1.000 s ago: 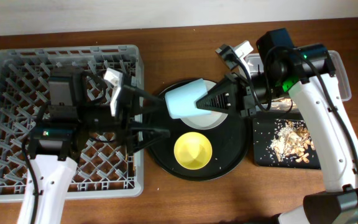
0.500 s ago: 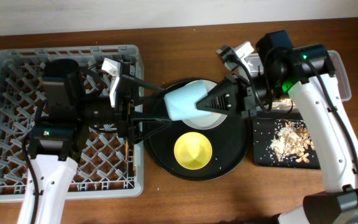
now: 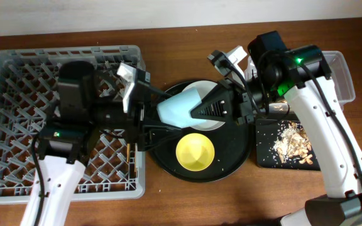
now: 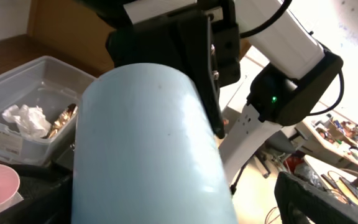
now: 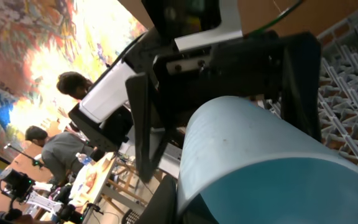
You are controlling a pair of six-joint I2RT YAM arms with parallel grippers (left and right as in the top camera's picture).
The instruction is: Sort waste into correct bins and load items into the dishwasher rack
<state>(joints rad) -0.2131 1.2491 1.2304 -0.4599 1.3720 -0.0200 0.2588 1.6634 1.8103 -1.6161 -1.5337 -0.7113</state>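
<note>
Light-blue cup (image 3: 173,108), gripped by right jaws, between spread left jaws

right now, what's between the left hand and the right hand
The light-blue cup, in the overhead view: the right hand grips one end, and the open left hand straddles the other.

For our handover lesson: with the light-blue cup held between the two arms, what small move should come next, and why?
Probably close the left gripper on the light-blue cup: its jaws stand open either side of the cup, which the right gripper holds.
</note>
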